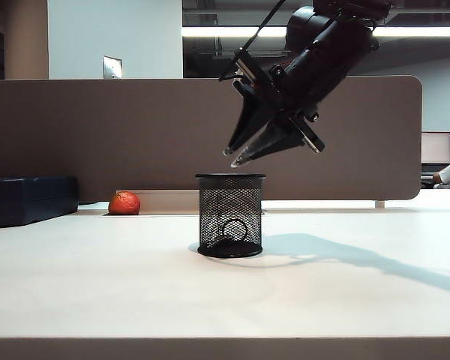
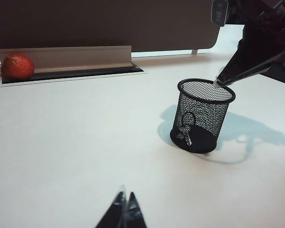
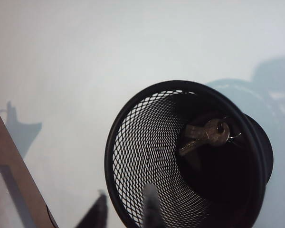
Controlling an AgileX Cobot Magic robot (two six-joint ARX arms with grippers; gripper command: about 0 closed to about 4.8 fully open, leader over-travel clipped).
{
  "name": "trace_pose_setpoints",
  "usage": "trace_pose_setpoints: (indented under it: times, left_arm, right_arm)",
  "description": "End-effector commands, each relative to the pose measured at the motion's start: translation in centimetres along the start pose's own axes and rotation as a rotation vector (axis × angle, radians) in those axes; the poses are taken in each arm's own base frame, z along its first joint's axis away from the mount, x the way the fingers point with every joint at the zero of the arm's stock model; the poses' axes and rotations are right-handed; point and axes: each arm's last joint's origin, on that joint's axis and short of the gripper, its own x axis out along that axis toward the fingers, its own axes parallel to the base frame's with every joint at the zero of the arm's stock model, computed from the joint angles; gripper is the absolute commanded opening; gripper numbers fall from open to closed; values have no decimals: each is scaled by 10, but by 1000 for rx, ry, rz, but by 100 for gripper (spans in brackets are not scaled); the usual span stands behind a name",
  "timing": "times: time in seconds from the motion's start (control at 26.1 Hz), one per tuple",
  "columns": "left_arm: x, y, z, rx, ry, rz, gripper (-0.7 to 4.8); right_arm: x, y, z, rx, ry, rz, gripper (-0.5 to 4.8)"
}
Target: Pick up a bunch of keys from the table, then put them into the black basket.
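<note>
The right gripper hangs just above the basket rim, jaws narrowly parted and holding nothing. It is best lifted straight up, so the rim is not clipped. The keys lie on the basket's floor. The left gripper is held up above the table, jaws closed, empty.

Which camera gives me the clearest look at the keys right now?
The right wrist view: it looks straight down into the black basket at the bunch of keys on its floor. The exterior and left wrist views show them only through the mesh.
</note>
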Motion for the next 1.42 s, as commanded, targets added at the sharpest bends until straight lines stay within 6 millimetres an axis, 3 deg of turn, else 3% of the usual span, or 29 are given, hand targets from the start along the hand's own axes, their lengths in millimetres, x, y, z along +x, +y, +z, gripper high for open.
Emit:
trace_pose_setpoints:
  times: [0.04, 0.23, 0.38, 0.69, 0.8, 0.92, 1.07, 1.42]
  left_arm:
    - [0, 0, 2, 9, -11, 0, -6]
    - [0, 0, 2, 9, -11, -1, -6]
    - [0, 0, 2, 9, -11, -1, -6]
    - [0, 0, 2, 9, -11, -1, -6]
    - [0, 0, 2, 9, -11, 0, -6]
    - [0, 0, 2, 10, -12, 0, -6]
    - [0, 0, 2, 15, -15, 1, -6]
    - [-1, 4, 3, 14, -18, 150, -6]
  right_arm:
    - [-7, 6, 1, -13, -14, 4, -9]
    - [-25, 18, 3, -80, -58, 0, -9]
    - [-53, 31, 5, -163, -137, -111, -9]
    - [-132, 26, 2, -137, -335, -311, -9]
    - [-166, 37, -9, -132, -428, -456, -9]
    - [-184, 49, -20, -150, -508, -530, -9]
    - [-194, 58, -52, -152, -637, -604, -9]
    - [-176, 49, -151, -103, -772, -697, -9]
